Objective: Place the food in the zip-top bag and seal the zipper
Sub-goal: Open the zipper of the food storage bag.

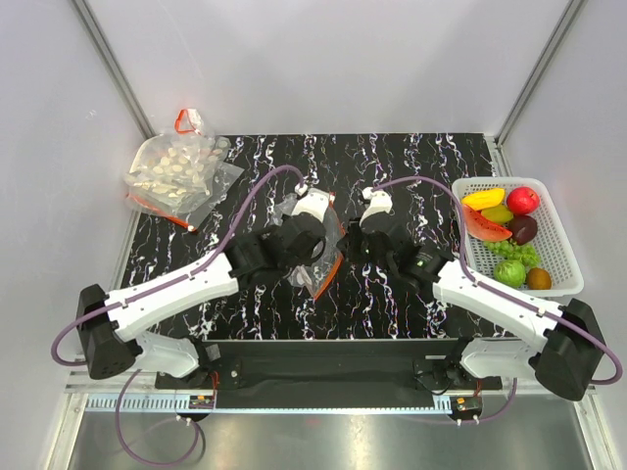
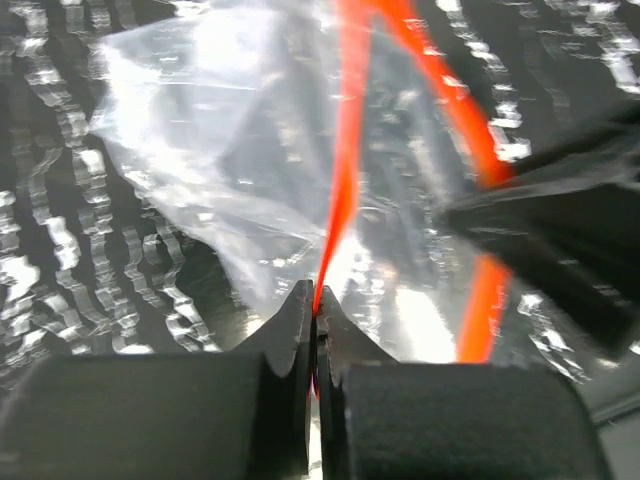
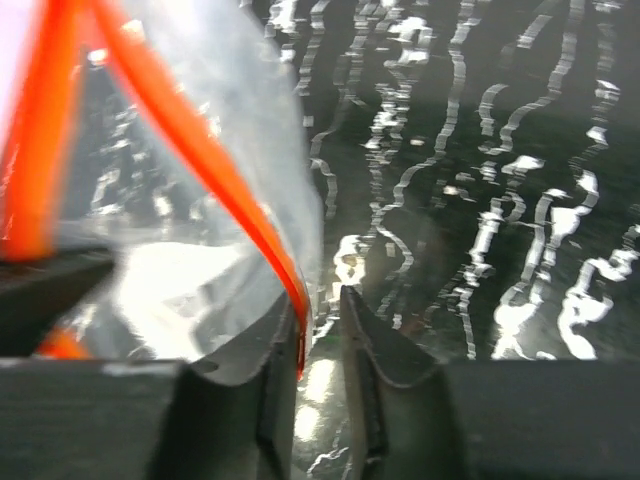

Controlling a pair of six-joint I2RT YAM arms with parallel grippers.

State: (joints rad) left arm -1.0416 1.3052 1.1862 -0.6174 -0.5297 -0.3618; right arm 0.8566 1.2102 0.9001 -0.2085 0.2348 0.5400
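The zip-top bag [image 1: 321,277] hangs clear and crinkly between my two grippers over the middle of the black marbled table. My left gripper [image 1: 315,245] [image 2: 318,300] is shut on the zipper [image 2: 345,150], the red-orange strip along the bag's mouth. My right gripper [image 1: 350,240] [image 3: 320,305] is slightly open: the strip [image 3: 200,150] lies against its left finger, with a gap to the other finger. The mouth is parted, and the two strip halves diverge. No food shows inside the bag [image 2: 220,130]. The food [image 1: 509,227] lies in a basket at the right.
A white basket [image 1: 570,282] at the right table edge holds toy fruit: a red apple [image 1: 522,200], a watermelon slice [image 1: 483,225] and green grapes [image 1: 515,251]. A larger clear bag of whitish pieces [image 1: 176,168] lies at the back left. White walls enclose the table.
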